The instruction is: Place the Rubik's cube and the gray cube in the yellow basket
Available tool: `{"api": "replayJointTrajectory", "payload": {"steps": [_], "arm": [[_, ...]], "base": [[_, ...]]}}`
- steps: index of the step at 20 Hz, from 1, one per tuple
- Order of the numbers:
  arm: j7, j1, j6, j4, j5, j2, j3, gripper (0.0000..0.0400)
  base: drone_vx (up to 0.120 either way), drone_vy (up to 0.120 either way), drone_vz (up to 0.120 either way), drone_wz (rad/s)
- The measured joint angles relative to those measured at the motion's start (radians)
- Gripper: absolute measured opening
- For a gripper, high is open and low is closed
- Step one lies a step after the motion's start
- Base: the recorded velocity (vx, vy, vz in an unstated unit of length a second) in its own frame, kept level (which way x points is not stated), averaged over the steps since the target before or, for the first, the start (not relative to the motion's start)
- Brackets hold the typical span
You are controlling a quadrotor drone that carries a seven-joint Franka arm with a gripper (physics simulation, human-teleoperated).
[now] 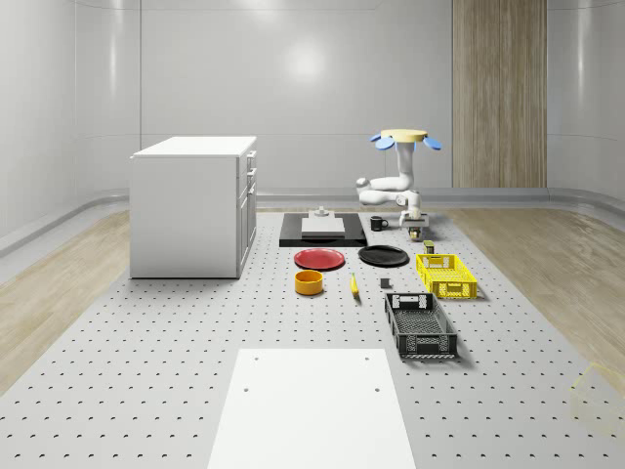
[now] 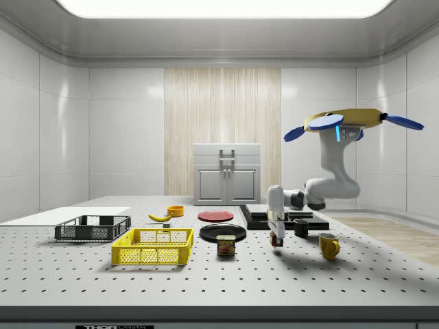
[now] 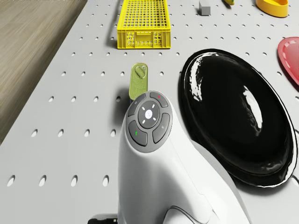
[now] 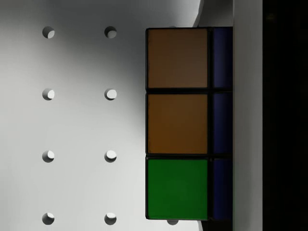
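Note:
The Rubik's cube sits close in the wrist view, showing two orange tiles, a green tile and a blue side, pressed against a dark finger. In the side view my gripper points down with the cube between its fingers, just above the table. The drone hovers over the far right part of the table, and the gripper hangs behind the yellow basket. The small gray cube lies on the table to the whole-scene view's left of the basket.
A green can stands between the gripper and the yellow basket. A black plate, a red plate, an orange bowl and a banana lie nearby. In front sits a black basket. A white cabinet stands at the left.

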Motion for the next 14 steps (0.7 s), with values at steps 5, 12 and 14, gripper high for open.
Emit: {"api": "replayJointTrajectory", "payload": {"steps": [5,12,14], "arm": [[0.011,-0.009,-0.01,-0.007,0.062,-0.007,0.062,0.0325],[0.019,-0.017,0.0,-0.008,0.099,-0.027,0.095,0.0325],[0.021,-0.018,0.006,-0.008,0.105,-0.034,0.1,0.0325]], "base": [[0.0,0.0,0.12,0.0],[0.091,0.0,0.12,0.0],[0.12,0.0,0.08,0.0]]}}
